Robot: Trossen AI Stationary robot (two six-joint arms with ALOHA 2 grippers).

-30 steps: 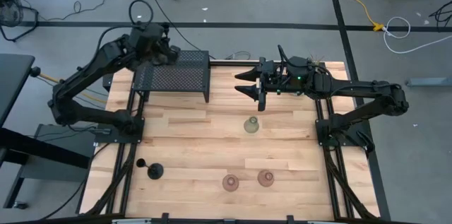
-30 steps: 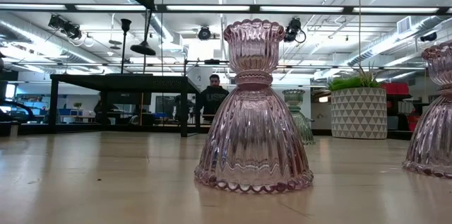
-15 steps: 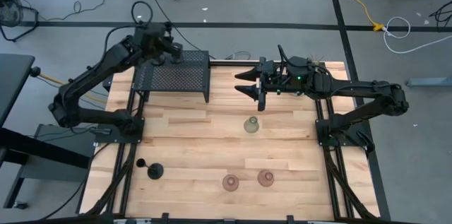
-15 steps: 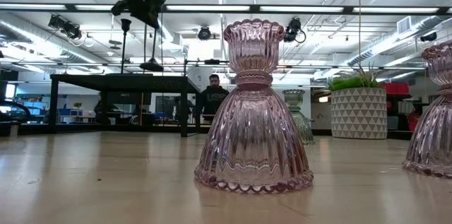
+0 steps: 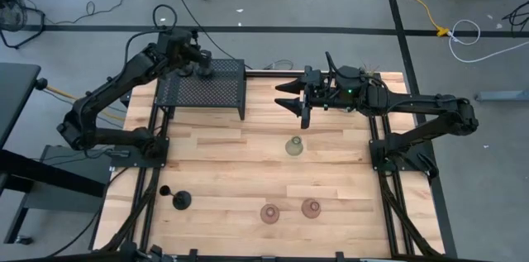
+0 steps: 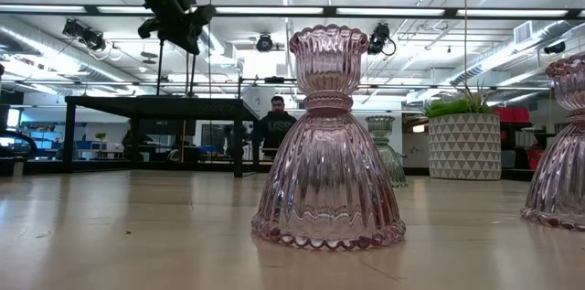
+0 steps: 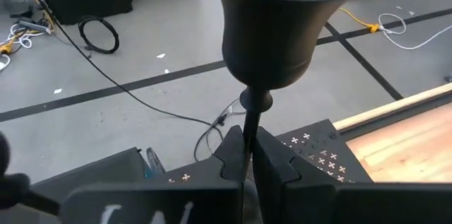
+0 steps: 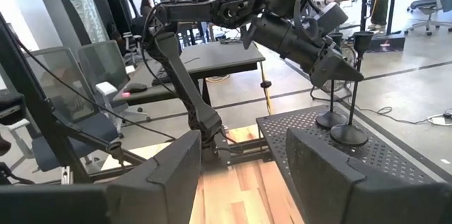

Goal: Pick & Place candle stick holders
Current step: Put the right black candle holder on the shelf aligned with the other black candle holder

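Observation:
My left gripper (image 5: 201,65) is over the far left corner of the black mesh box (image 5: 202,90), shut on a black candle stick holder (image 7: 279,26). A second black holder (image 8: 329,114) stands by its round base on the box top beside it. A third black holder (image 5: 178,200) is on the table at the near left. The pale green glass holder (image 5: 293,146) stands mid-table. Two pinkish glass holders (image 5: 269,212) (image 5: 311,207) stand near the front edge. My right gripper (image 5: 288,97) hovers open and empty over the table's far middle. My left gripper pinches the holder's thin stem (image 7: 248,121) between its two fingers, a little below the cup. The fingers (image 8: 337,68) come slanting down from the left and lie across the stem. The holder stands upright with its round base (image 8: 348,136) down on the mesh box top.
A green plant in a patterned white pot (image 6: 466,139) stands at the table's far right. In the low view a pinkish holder (image 6: 329,134) fills the foreground. A person (image 6: 277,125) is in the room beyond the table.
My left gripper has gone a little toward the table's far edge and down over the mesh box, still shut. The black holder it carries has come down from clear above the box until its base is at the box top, staying upright.

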